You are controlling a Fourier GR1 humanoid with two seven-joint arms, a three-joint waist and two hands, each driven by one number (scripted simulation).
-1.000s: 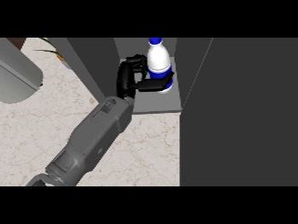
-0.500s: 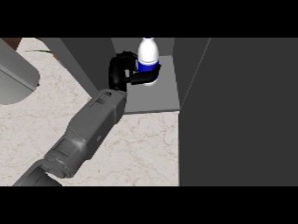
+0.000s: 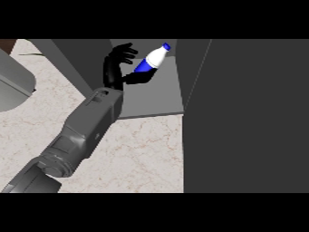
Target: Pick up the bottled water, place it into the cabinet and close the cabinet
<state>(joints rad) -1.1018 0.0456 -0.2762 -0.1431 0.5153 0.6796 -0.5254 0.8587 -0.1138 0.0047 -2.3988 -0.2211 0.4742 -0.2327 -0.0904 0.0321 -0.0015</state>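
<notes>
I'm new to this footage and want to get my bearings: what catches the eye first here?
The white bottle with its blue label and cap stands out, tilted inside the grey cabinet near the top of the view. Beside it is the black hand, fingers spread open and its thumb under the bottle, on a grey forearm crossing the marble counter.

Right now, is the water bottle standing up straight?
No, the bottled water leans over with its blue cap toward the upper right, inside the cabinet beside the opened hand.

Even, flat light; the cabinet [image 3: 150,97] interior dim.
</notes>
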